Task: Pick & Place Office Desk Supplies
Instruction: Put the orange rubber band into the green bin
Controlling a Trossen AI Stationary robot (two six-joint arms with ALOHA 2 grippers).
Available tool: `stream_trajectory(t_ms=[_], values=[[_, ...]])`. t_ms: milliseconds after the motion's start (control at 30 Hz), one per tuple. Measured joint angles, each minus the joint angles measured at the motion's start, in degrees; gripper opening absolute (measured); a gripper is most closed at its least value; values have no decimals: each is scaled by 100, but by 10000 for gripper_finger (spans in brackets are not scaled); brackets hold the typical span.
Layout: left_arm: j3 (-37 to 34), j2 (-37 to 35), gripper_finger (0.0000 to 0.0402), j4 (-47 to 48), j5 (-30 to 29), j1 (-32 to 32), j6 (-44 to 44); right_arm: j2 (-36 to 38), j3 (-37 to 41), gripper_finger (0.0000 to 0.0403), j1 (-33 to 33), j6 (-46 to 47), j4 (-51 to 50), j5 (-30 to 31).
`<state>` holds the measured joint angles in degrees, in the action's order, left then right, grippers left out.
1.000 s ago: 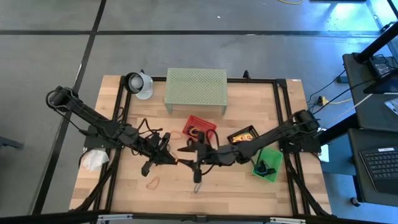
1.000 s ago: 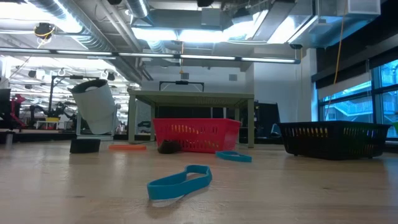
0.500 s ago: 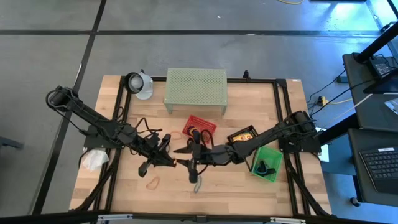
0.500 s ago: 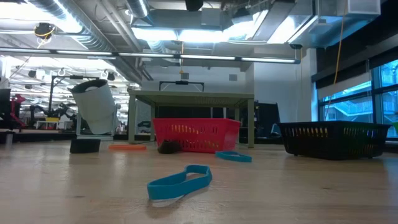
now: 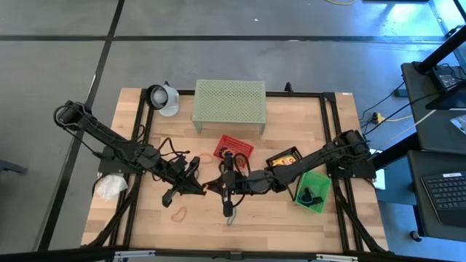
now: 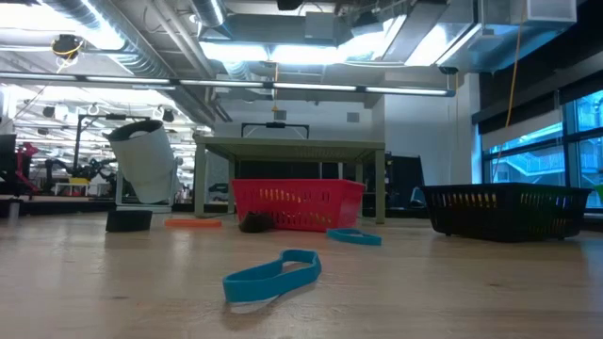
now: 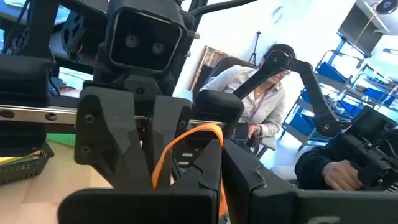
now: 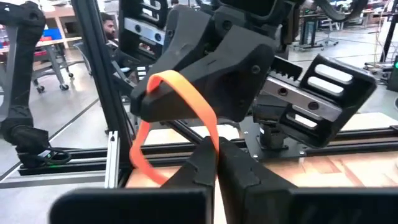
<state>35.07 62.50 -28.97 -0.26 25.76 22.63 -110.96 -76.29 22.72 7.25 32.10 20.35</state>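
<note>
An orange rubber loop (image 8: 186, 99) hangs in the air above the middle of the table, between my two grippers. My left gripper (image 5: 204, 188) comes from the table's left and is shut on one end of the loop. My right gripper (image 5: 216, 185) meets it tip to tip from the right and is shut on the same loop. Other supplies lie loose on the wood: a blue loop (image 6: 273, 275), a second blue loop (image 6: 355, 236) and an orange loop (image 5: 178, 213). A yellow box lies in the black basket (image 5: 284, 159). My left gripper pinches one end of the orange loop (image 8: 148, 87) between its two fingertips, level, from the table's left. The loop stands out from the tips, clear of the table. My right gripper pinches one strand of the loop (image 8: 213, 138) between its two fingertips (image 8: 202, 160), level, from the table's right. The other strand (image 8: 140, 155) hangs slack below.
A red basket (image 5: 233, 148) stands just beyond the grippers and a green basket (image 5: 313, 191) to the right. The pale green perforated shelf (image 5: 228, 102) stands at the far edge, a white cup (image 5: 164, 98) at the far left, a white wad (image 5: 111, 186) at the left edge.
My right gripper has shut: its fingers stood wide apart a second ago and are now together on the orange loop at my left gripper's tips. My left gripper has kept its hold and its place.
</note>
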Motion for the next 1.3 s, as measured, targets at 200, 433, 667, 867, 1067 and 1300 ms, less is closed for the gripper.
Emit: stream_trajectory(t_ms=[200,433,667,867,1067,1300], values=[[0,0,3,-45,309,0,158,24,0,4,19,19,-99,39],[26,-127,46,-85,486,-7,293,383,0,2,32,127,-724,324],[26,-527,90,603,142,-177,363,819,0,1,52,491,-1805,665],[24,-727,89,1166,-517,-339,236,1091,0,1,129,868,-2232,558],[24,-654,87,1261,-604,-585,-75,1050,0,0,136,877,-1761,184],[26,-656,88,2067,401,-536,311,1351,0,0,426,1634,-3638,866]])
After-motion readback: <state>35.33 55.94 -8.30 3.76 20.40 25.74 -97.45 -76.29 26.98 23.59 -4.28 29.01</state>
